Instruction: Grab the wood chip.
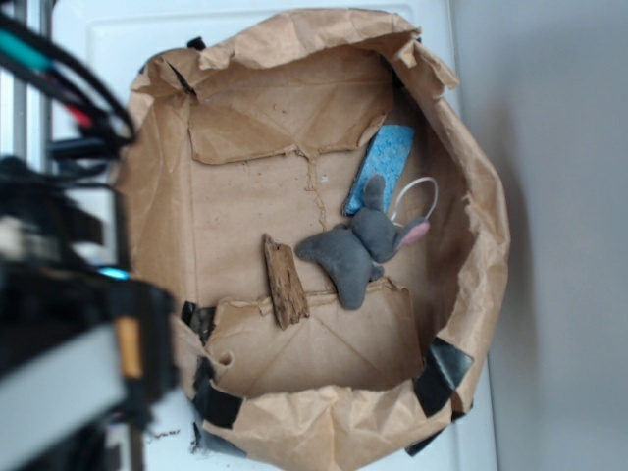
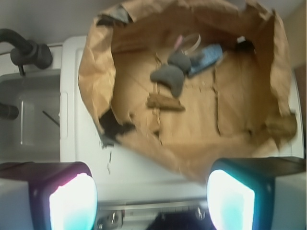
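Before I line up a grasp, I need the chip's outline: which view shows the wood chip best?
The exterior view: the wood chip is sharp there, with streaky grain and jagged ends, lying beside the grey plush toy. The wrist view shows only a small, blurred brown sliver inside the paper bag.

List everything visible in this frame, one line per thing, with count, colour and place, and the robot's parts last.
wood chip: 1, brown, on the bag floor, just left of the plush toy.
plush toy: 1, grey with a pink ear, centre-right of the bag floor.
sponge: 1, blue, behind the toy against the bag's right wall.
white loop: 1, thin, by the toy's head; what it is cannot be told.
paper bag: 1, tan, opened flat with crumpled walls, on the white surface.
black tape: several patches, on the bag's near corners.
white surface: 1, under the bag.
gripper: 1, black fingers with glowing pads, open, outside the bag and clear of the chip.
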{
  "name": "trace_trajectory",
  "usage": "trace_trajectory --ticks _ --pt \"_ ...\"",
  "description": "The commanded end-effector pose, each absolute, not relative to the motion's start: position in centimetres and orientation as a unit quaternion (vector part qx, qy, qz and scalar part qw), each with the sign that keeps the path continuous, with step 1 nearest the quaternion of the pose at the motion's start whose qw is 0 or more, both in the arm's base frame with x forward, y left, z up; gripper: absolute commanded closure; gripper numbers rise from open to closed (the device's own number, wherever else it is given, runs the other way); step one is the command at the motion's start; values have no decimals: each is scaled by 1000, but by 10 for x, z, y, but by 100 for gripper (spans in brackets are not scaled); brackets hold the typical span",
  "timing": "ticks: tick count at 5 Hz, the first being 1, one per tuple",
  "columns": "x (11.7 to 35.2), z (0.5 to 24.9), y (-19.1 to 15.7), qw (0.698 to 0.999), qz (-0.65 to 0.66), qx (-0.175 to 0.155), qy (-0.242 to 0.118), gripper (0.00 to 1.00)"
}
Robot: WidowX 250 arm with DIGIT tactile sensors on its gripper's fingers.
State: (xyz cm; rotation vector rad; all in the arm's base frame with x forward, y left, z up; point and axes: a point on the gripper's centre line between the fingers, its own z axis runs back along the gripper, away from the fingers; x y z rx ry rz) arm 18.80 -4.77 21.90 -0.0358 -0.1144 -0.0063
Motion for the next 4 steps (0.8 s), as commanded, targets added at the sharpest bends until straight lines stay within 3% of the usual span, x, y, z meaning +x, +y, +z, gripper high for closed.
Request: trace_trajectory --ticks 1,2,4 --pt "255 197 -37 986 -131 -87 -60 0" --pt "274 177 -21 981 -164 -91 -47 0" --pt "274 177 -21 981 -164 -91 -47 0"
